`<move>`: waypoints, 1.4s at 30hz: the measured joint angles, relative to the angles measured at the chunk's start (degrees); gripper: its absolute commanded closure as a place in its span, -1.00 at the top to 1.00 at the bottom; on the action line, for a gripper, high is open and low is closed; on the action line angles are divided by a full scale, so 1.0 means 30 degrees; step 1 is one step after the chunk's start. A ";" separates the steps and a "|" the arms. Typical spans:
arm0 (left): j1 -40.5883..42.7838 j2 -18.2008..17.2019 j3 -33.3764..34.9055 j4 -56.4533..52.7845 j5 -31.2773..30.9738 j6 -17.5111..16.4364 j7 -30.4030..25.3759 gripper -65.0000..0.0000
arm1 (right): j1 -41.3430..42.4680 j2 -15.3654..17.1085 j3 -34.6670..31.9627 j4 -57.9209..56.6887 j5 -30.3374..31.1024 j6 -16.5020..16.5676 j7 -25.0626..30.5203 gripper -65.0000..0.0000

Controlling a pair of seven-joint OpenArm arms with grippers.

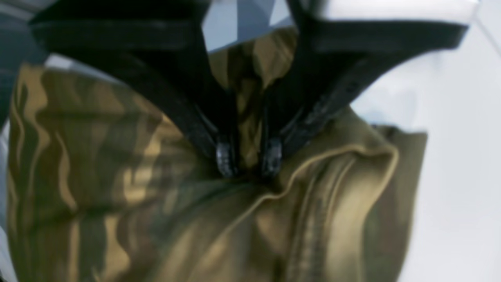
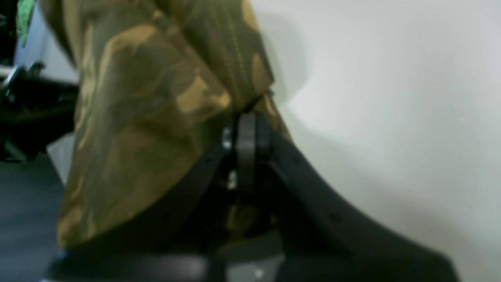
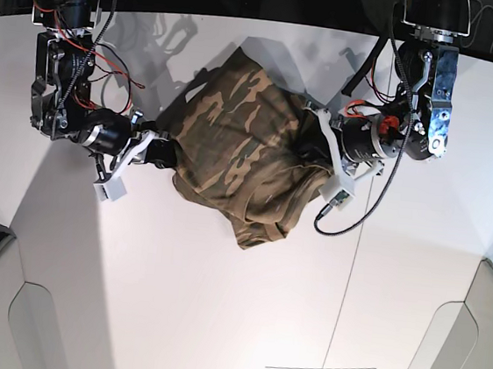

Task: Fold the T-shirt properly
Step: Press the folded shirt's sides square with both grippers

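Both pincers [image 1: 249, 158] [image 2: 245, 135] grip the T-shirt [image 3: 240, 157]

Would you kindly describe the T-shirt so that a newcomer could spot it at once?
Start from the white table under the overhead view and look to its far middle, between the two black arms. The T-shirt hangs bunched there, pinched by the left hand and right hand. It is the only cloth, streaked in brown, tan and olive camouflage.

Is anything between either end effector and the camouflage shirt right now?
Nothing visible. The left end effector and right end effector each already pinch the brown-and-olive camouflage cloth T-shirt directly.
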 measured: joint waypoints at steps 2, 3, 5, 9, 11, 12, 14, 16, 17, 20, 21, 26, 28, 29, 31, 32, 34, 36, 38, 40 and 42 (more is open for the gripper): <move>-0.0597 0.0000 0.0000 -0.0474 0.0066 0.0080 0.0007 -0.68 | -0.0299 0.0000 -0.0007 0.0204 0.0423 0.0073 -0.0219 -1.00; -0.0867 0.0000 0.0000 -0.0743 0.0073 0.0087 -0.0073 -0.68 | -0.0437 0.0000 -0.0007 0.0364 0.0605 0.0073 -0.0364 -1.00; -0.1341 0.0000 0.0000 -0.1253 0.0102 0.0138 -0.0306 -0.68 | -0.0860 0.0000 0.0000 0.0801 0.0845 0.0073 -0.0590 -1.00; -0.2135 0.0000 0.0015 -0.2149 0.0102 0.0138 -0.0372 -0.68 | -0.1872 0.0000 -0.0007 0.1982 0.1370 0.0066 -0.1093 -1.00; -0.2463 0.0000 0.0007 -0.2484 0.0109 0.0146 -0.0459 -0.68 | -0.2470 0.0000 -0.0007 0.2725 0.1435 0.0066 -0.1173 -1.00; -0.2535 0.0000 0.0000 -0.2572 0.0109 0.0138 -0.0648 -0.68 | -0.2761 -0.0007 -0.0007 0.3075 0.1450 0.0073 -0.1209 -1.00; -0.2594 0.0000 0.0000 -0.2681 0.0102 0.0204 -0.0801 -0.68 | -0.3322 -0.0087 -0.0007 0.3752 0.1457 0.0066 -0.1217 -1.00; -0.2579 0.0000 0.0007 -0.2688 0.0058 0.0219 -0.0801 -0.68 | -0.3832 -0.0240 -0.0007 0.4233 0.1435 0.0066 -0.1231 -1.00; -0.2586 0.0000 0.0007 -0.2688 0.0051 0.0219 -0.0801 -0.68 | -0.4044 -0.0321 -0.0007 0.4408 0.1486 0.0073 -0.1333 -1.00; -0.2586 0.0007 0.0007 -0.2688 0.0058 0.0291 -0.0816 -0.68 | -0.4663 -0.0648 -0.0007 0.4838 0.1603 0.0073 -0.1443 -1.00; -0.2586 0.0007 0.0015 -0.2688 0.0051 0.0291 -0.0838 -0.68 | -0.4816 -0.0801 -0.0007 0.4962 0.1676 0.0073 -0.1486 -1.00; -0.2586 0.0211 0.0029 -0.2688 0.0058 0.0576 -0.0882 -0.68 | -0.5435 -0.1333 -0.0007 0.5231 0.1698 0.0073 -0.1545 -1.00; -0.2586 0.0277 0.0044 -0.2688 0.0022 0.0976 -0.0889 -0.68 | -0.5537 -0.1428 -0.0007 0.5224 0.1683 0.0073 -0.1574 -1.00; -0.2586 0.0270 0.0044 -0.2688 0.0036 0.0984 -0.0889 -0.68 | -0.5559 -0.1428 -0.0007 0.5231 0.1690 0.0073 -0.1566 -1.00; -0.2579 0.0255 0.0022 -0.2477 0.0058 0.0984 -0.0867 -0.68 | -0.5595 -0.1428 0.0022 0.5326 0.1676 0.0073 -0.1574 -1.00; -0.2521 0.0248 0.0000 -0.2120 0.0044 0.0998 -0.0721 -0.68 | -0.5603 -0.1428 0.0102 0.5479 0.1668 0.0073 -0.1588 -1.00; -0.2353 0.0051 -0.0211 -0.0947 -0.0597 0.0998 -0.0342 -0.68 | -0.5632 -0.1428 0.0248 0.5938 0.1588 0.0073 -0.1756 -1.00; -0.2004 -0.0350 -0.0663 0.0554 -0.1479 0.0998 -0.0015 -0.68 | -0.5756 -0.1428 0.0379 0.6761 0.1304 0.0066 -0.2193 -1.00; -0.1435 -0.0896 -0.1115 0.1821 -0.1938 0.0998 0.0124 -0.68 | -0.6054 -0.1377 0.0452 0.7723 0.1137 0.0117 -0.2302 -1.00; -0.0619 -0.1406 -0.1479 0.2572 -0.1967 0.0991 0.0211 -0.68 | -0.6448 -0.1231 0.0452 0.8590 0.1173 0.0146 -0.2441 -1.00; 0.0284 -0.1661 -0.1996 0.3002 -0.1982 0.0984 0.0335 -0.68 | -0.6761 -0.1064 0.0452 0.9326 0.1151 0.0138 -0.2535 -1.00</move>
